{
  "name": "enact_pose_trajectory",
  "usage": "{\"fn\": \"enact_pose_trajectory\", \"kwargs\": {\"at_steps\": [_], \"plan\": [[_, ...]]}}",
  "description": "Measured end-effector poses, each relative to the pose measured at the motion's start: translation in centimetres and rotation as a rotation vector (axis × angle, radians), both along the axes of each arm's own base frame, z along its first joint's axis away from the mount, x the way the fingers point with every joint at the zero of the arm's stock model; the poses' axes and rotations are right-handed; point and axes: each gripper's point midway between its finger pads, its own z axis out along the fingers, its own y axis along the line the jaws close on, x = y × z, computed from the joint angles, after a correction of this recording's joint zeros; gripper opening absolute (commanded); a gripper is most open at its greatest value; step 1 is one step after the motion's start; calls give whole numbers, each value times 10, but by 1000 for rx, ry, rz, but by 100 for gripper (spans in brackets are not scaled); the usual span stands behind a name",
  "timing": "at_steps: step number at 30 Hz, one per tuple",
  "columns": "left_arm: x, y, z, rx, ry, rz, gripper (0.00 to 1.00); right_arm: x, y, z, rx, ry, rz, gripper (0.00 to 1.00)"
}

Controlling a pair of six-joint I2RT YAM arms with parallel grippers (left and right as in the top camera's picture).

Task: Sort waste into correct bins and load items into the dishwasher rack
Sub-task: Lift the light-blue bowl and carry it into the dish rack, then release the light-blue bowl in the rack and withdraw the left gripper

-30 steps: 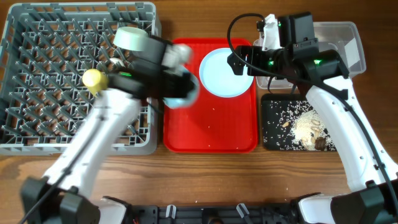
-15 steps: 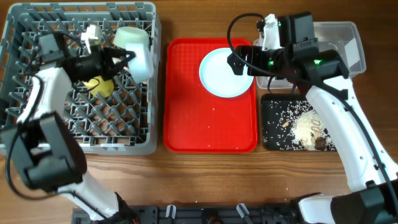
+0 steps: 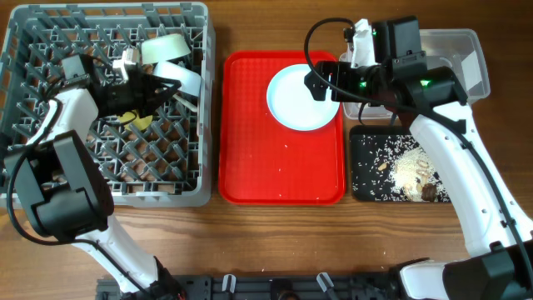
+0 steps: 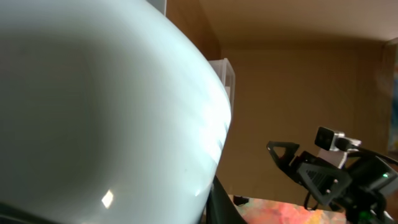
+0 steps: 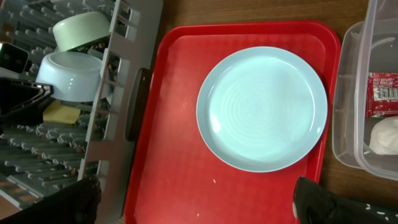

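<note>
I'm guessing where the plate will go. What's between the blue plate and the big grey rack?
Between plate and rack: only bare red tray floor, then a thin strip of wooden table, seen overhead.

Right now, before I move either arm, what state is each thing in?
left gripper: shut on light-blue bowl rim
right gripper: open, over red tray
light-blue bowl: tilted on edge in rack
pale-green bowl: on edge in rack
yellow cup: in rack, part hidden
light-blue plate: flat on red tray
clear tub: holds sachet, tissue
black tray: holds grains
</note>
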Motion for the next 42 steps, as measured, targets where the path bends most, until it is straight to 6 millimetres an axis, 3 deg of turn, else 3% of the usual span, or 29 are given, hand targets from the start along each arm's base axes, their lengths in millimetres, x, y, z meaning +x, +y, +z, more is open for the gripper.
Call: {"fn": "enact_pose_trajectory", "kwargs": {"at_steps": [3,5,7,9,11,14,15,17,18,19,20,23,29,32,37,40,42], "plan": [[-2,0,-2,14,19,1,18,0,0,0,0,0,0,100],[-6,-1,-3,26,53,4,39,0,0,0,0,0,0,100],[-11,-2,-4,41,92,6,68,0,0,0,0,0,0,100],[-18,-1,-7,87,139,19,83,0,0,0,0,0,0,100],[-27,6,-5,191,173,51,83,0,0,0,0,0,0,100],[-33,15,19,313,116,92,84,0,0,0,0,0,0,100],[-36,18,36,366,68,115,83,0,0,0,0,0,0,100],[-41,21,67,426,-20,147,62,0,0,0,0,0,0,100],[-43,21,79,445,-59,159,48,0,0,0,0,0,0,100],[-46,19,97,478,-122,171,18,0,0,0,0,-1,0,100],[-48,15,107,488,-154,173,9,0,0,0,0,0,0,100],[-45,-7,111,563,-213,137,7,0,0,0,0,0,0,100],[-13,-35,64,836,-222,109,7,0,0,0,0,0,0,99],[5,-30,39,936,-202,134,11,0,0,0,0,0,0,100],[13,-9,1,1054,-109,157,13,0,0,0,0,0,0,100],[17,-10,-8,1062,-98,148,4,0,0,0,0,0,0,100],[7,-6,-23,1085,-36,121,4,0,0,0,0,0,0,100]]}}
